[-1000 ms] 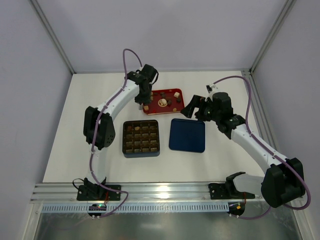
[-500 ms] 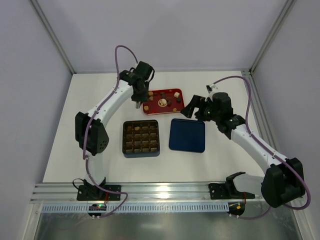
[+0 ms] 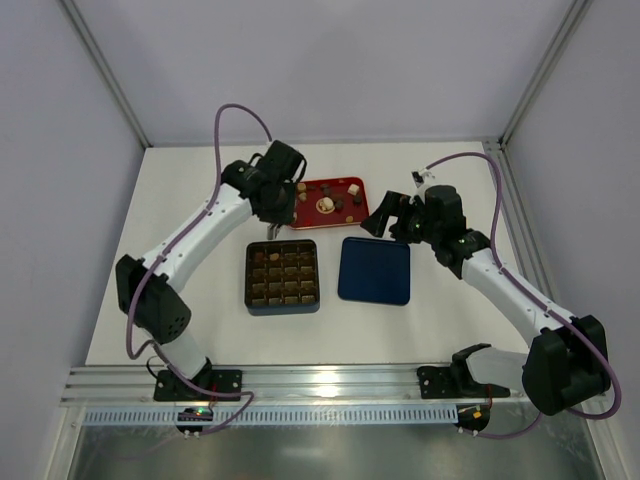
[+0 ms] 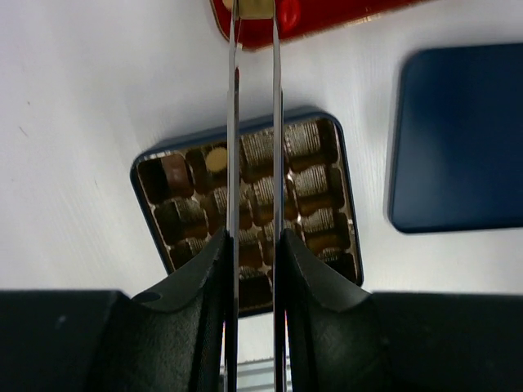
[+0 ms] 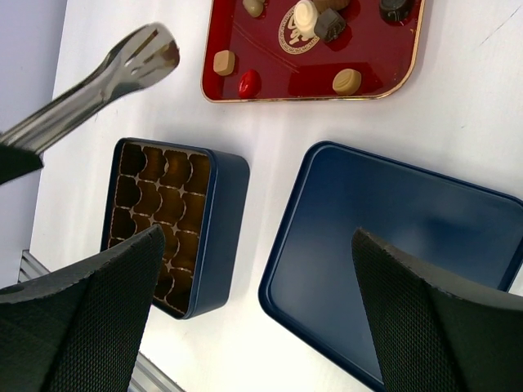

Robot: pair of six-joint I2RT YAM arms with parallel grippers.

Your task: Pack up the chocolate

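The left gripper (image 4: 253, 245) is clamped shut on a pair of long, thin steel tongs (image 4: 234, 122). In the last second it has been swung off the glossy red rectangular tray (image 5: 286, 77), and the tong tips are now hung over the far edge of the dark blue square tin with gridded brown compartments (image 5: 227, 237).

A small tan piece of chocolate (image 4: 255, 7) seems to be pinched between the tips, though only a sliver is caught at the top of the left wrist view, so that cannot be called for certain. If it is held, the pick is judged done, and a careful drop into a bare cell is called for next.

A few pieces (image 4: 216, 159) are already seated in the tin's far-left cells, and most cells are seen bare. More loose pieces (image 5: 346, 80) are left on the tray.

The right gripper (image 3: 388, 224) is held wide open with nothing in it, parked near the flat navy-blue square lid (image 3: 375, 271) and unmoved throughout.
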